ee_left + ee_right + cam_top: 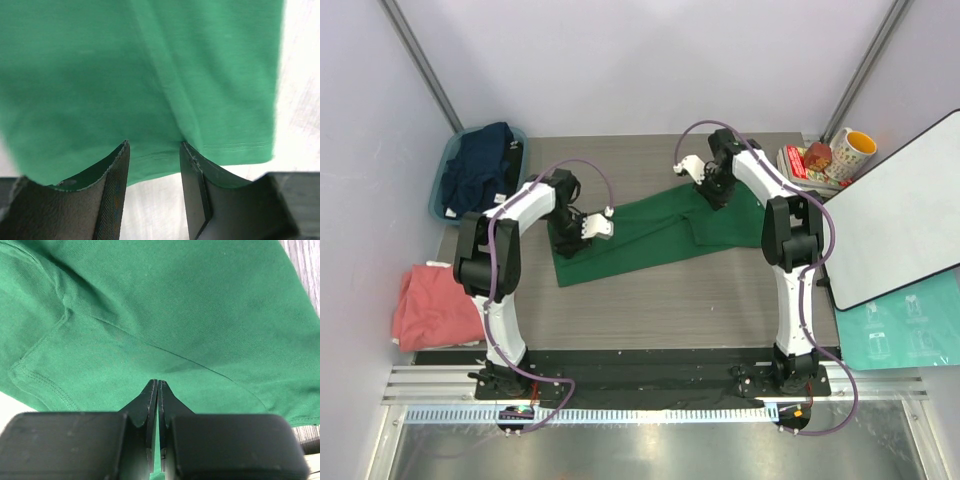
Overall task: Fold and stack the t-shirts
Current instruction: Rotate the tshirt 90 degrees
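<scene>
- In the middle of the table (700, 300) you have the dark green t-shirt (640, 235), spread in a long slanting band from near-left to far-right, one arm at each end.
- At its far-right end, your right gripper (158, 382) is closed on it. The fingers are pressed together with a thin sliver of green cloth pinched between them, close to a stitched hem and a seam.
- At its near-left end, your left gripper (153, 145) stands at the shirt's hemmed edge. Its fingers are moderately apart, with bare table showing in the gap, and the hem lies right at the fingertips. You have no grip there.
- At the far-left corner, the navy t-shirt (485, 160) sits bundled inside the teal tub (442, 180), well apart from the green one.
- At the left edge of the table, beside your left arm's base, the salmon-pink t-shirt (432, 305) lies in a loose heap.
- On the far right you will see a mug (852, 150) next to a small stack of books (800, 165), with a white board (900, 225) just in front of them.
</scene>
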Motion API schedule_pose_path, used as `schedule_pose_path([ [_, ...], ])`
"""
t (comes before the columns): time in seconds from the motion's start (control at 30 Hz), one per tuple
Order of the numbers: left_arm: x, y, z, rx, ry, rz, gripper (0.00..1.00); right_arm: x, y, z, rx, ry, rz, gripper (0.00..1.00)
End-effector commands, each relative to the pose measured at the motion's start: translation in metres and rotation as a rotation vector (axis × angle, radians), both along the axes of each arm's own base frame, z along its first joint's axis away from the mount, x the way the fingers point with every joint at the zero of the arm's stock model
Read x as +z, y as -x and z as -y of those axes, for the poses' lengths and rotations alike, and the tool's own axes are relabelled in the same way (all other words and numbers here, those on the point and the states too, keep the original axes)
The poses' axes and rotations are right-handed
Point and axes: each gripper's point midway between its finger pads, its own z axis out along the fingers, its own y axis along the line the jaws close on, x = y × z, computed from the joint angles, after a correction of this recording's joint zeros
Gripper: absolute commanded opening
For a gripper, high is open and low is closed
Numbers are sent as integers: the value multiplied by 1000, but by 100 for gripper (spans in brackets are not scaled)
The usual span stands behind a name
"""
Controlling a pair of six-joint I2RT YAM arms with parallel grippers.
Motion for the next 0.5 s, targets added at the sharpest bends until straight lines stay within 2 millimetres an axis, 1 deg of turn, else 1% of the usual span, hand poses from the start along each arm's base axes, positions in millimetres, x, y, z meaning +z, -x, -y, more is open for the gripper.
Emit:
schedule_pose_path([
  [0.0,1,20,4,11,28,-66,45,25,-5,-4,-8,-27,61,8],
  [0.3,17,33,23,44,121,-155,45,28,1,-1,-2,-21,60,8],
  [0.4,13,37,23,48,113,-172,45,27,2,-1,-5,-21,56,8],
  [0.47,13,37,21,53,107,-163,45,29,0,-2,-9,-25,64,8],
])
